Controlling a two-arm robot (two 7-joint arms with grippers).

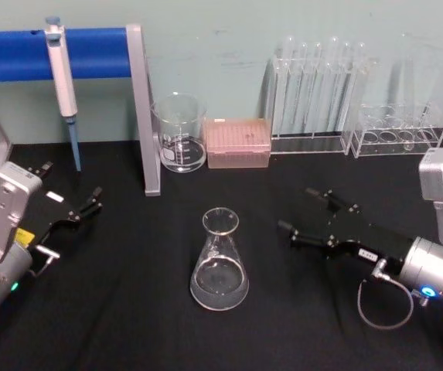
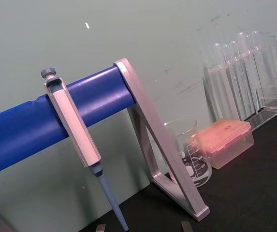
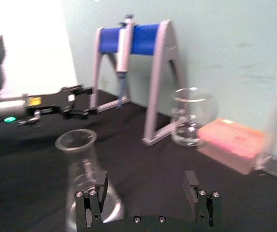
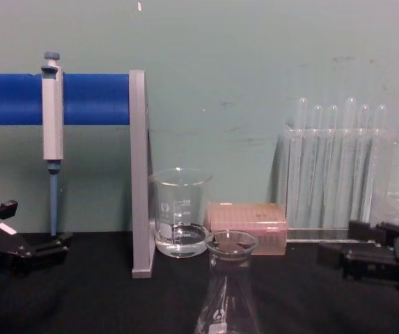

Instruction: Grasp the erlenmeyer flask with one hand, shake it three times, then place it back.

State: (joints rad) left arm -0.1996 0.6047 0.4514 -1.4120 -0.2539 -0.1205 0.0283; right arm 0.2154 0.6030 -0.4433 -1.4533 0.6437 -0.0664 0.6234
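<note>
The right gripper (image 1: 302, 212) has its fingers (image 3: 95, 195) spread wide and empty, pointing at the erlenmeyer flask (image 1: 220, 263), which stands upright mid-worktop (image 1: 128, 325) just beside them. Far left, the left gripper (image 1: 88, 205) rests with fingers open, near the pipette stand (image 1: 145, 108).

Erlenmeyer flask (image 1: 220, 263) lower centre of the frame, beaker (image 1: 179, 133) and pipette tip box (image 1: 238, 143) behind it, pipette stand (image 1: 132, 85) upper left, test-tube rack (image 1: 314, 97) upper right, right gripper (image 1: 306, 214) right of flask, left gripper (image 1: 90, 202) far left
</note>
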